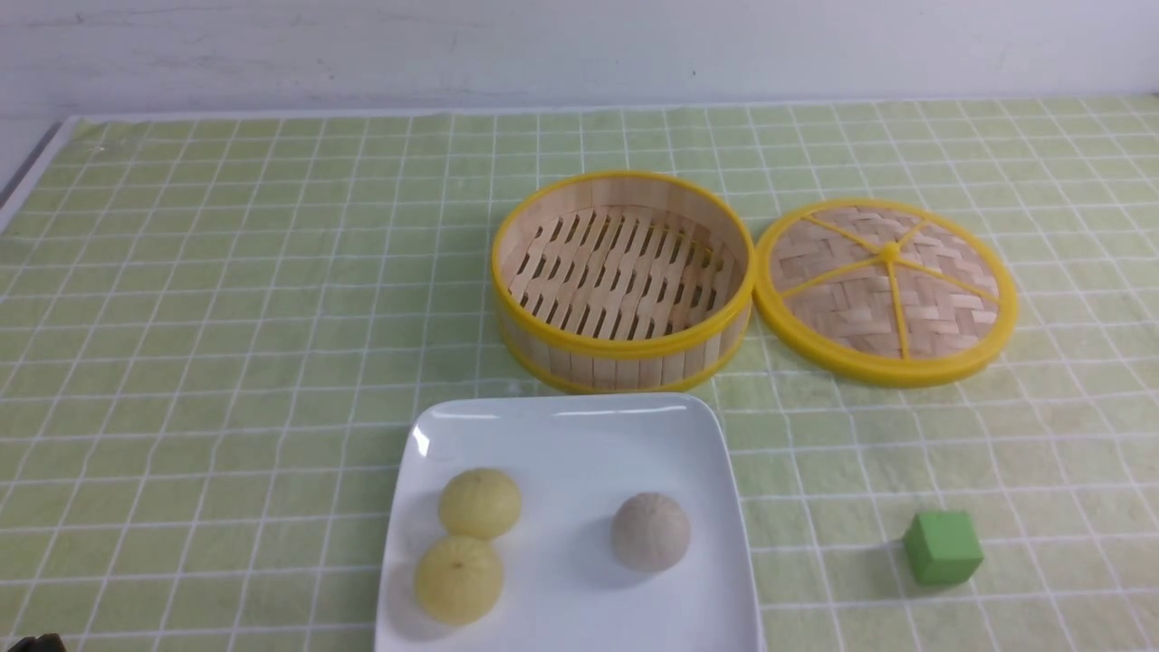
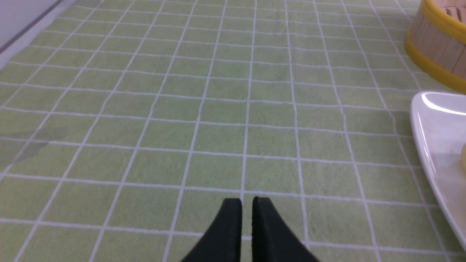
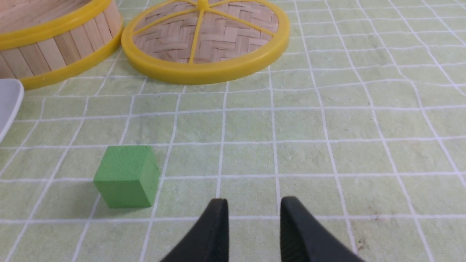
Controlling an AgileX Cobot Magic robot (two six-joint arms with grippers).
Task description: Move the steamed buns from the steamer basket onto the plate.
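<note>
left gripper point(image 2: 247, 203): fingers nearly together, slim gap, holding nothing
right gripper point(image 3: 253, 205): fingers clearly apart, empty
steamed buns point(image 1: 479, 503): three on plate point(image 1: 579, 435), near table edge
steamer basket point(image 1: 623, 340): looks empty

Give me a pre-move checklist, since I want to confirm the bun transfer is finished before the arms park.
1. Steamer basket holds no buns: ok.
2. Three steamed buns sit on the plate: ok.
3. Left gripper holds nothing, jaws nearly together: ok.
4. Right gripper holds nothing, jaws apart: ok.
5. Green cube lies apart from the plate: ok.
6. Lid lies beside the basket: ok.
</note>
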